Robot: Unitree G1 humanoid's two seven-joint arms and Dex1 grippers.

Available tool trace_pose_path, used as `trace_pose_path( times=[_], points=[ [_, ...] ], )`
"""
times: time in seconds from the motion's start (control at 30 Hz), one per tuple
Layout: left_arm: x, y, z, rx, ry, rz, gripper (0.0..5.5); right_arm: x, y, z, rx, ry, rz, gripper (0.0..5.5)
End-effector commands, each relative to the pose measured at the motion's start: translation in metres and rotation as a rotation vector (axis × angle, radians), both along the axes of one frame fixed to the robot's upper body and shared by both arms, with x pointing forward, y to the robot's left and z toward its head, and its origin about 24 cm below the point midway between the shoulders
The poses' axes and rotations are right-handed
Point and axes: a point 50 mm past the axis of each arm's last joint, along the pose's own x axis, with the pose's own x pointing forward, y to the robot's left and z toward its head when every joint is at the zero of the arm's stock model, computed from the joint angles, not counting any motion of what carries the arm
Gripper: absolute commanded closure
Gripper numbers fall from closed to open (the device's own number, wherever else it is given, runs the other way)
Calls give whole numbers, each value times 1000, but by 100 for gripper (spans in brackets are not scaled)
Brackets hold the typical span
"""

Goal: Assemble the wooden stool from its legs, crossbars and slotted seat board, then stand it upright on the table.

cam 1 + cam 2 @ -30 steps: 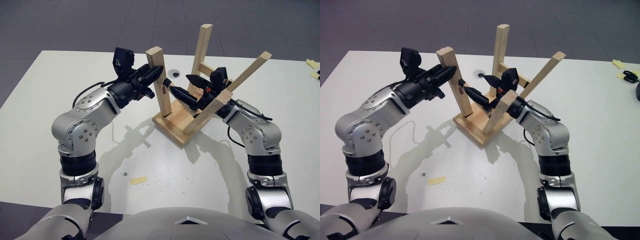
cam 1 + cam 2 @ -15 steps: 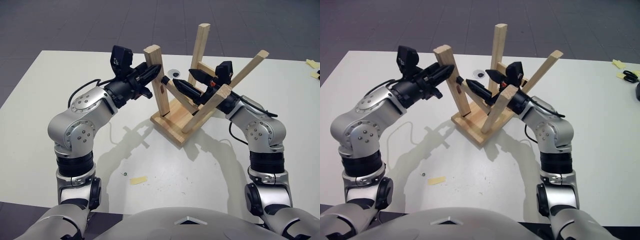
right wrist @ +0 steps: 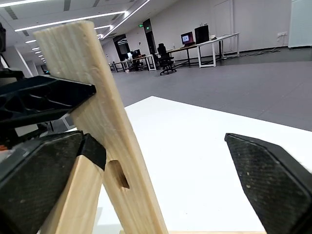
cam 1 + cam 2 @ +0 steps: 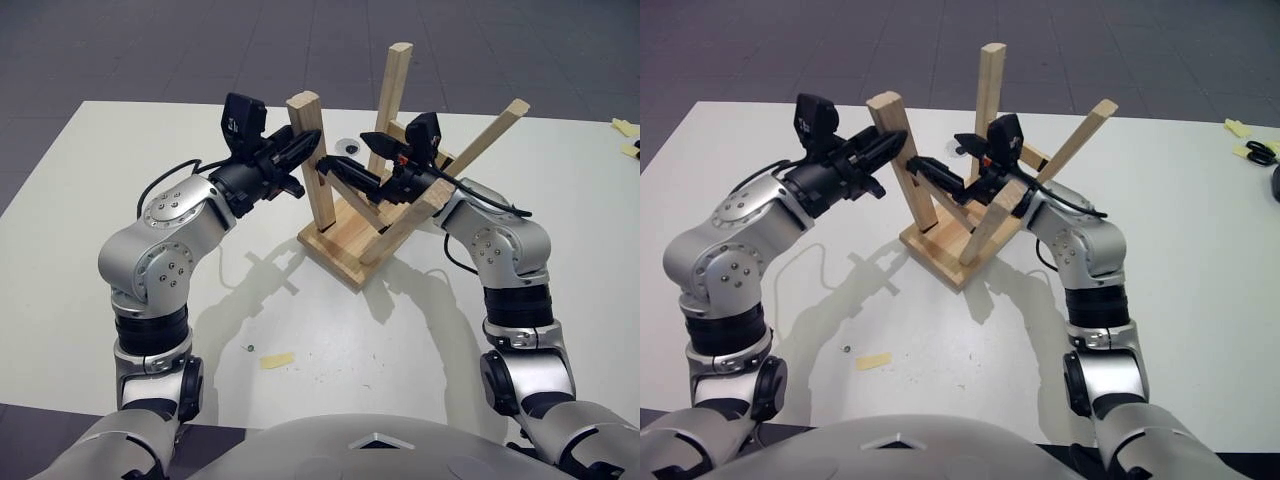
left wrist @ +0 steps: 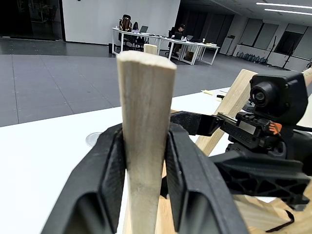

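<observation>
The left gripper [image 4: 303, 156] has its jaws pinching one leg [image 4: 322, 195] of the upturned wooden stool, near the leg's free end. The right gripper [image 4: 352, 156] has its jaws spread wide, that same leg just beyond one fingertip. Below both jaws, the seat board [image 4: 345, 255] rests on the white bench [image 4: 90, 200].

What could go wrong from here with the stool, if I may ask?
The left gripper clamps one leg near its top; a sideways pull there could lever it loose from the seat board or tip the upside-down stool. The right gripper is open close to that leg, gripping nothing, and could knock it when it moves.
</observation>
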Motion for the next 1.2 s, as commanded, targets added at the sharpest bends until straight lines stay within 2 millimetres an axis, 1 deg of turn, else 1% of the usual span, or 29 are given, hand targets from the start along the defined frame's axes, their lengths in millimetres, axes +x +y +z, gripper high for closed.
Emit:
trace_pose_path(
  times=[0.03, 0.3, 0.43, 0.53, 0.57, 0.6, 0.7, 0.8, 0.9, 0.97, 1.0, 1.07, 1.13, 1.2],
  points=[
    [-2, 2, 14, -13, -81, 4, 447, -1, -5, -30, -130, 72, -46, 10],
    [1, 22, 10, 16, -66, 64, 447, -10, 2, -29, -100, 49, -24, 10],
    [-1, 24, 8, 20, -59, 66, 448, -12, 1, -30, -103, 49, -41, 10],
    [-2, 23, 6, 19, -55, 61, 448, -14, -3, -34, -128, 58, -67, 10],
    [-2, 21, 6, 12, -55, 58, 448, -14, -4, -33, -112, 57, -78, 10],
    [-2, 20, 6, 7, -55, 54, 448, -13, -6, -29, -76, 50, -91, 10],
    [-3, 16, 5, 0, -53, 47, 448, -7, -13, -5, 88, 13, -133, 10],
    [-4, 15, 4, 1, -51, 44, 448, -6, -20, 34, 247, -72, -141, 10],
    [-3, 14, 4, -2, -52, 46, 448, -14, -30, 79, 412, -164, -123, 10],
    [-3, 14, 5, -4, -56, 46, 448, -29, -38, 99, 475, -205, -82, 10],
    [-4, 14, 6, -8, -57, 48, 448, -40, -42, 105, 502, -211, -37, 10],
    [-5, 15, 6, -10, -59, 57, 448, -64, -46, 109, 527, -189, 91, 10],
    [-6, 15, 5, -10, -57, 66, 448, -80, -50, 103, 485, -151, 161, 10],
    [-7, 16, 4, -9, -54, 71, 448, -90, -53, 91, 409, -112, 157, 10]
  ],
)
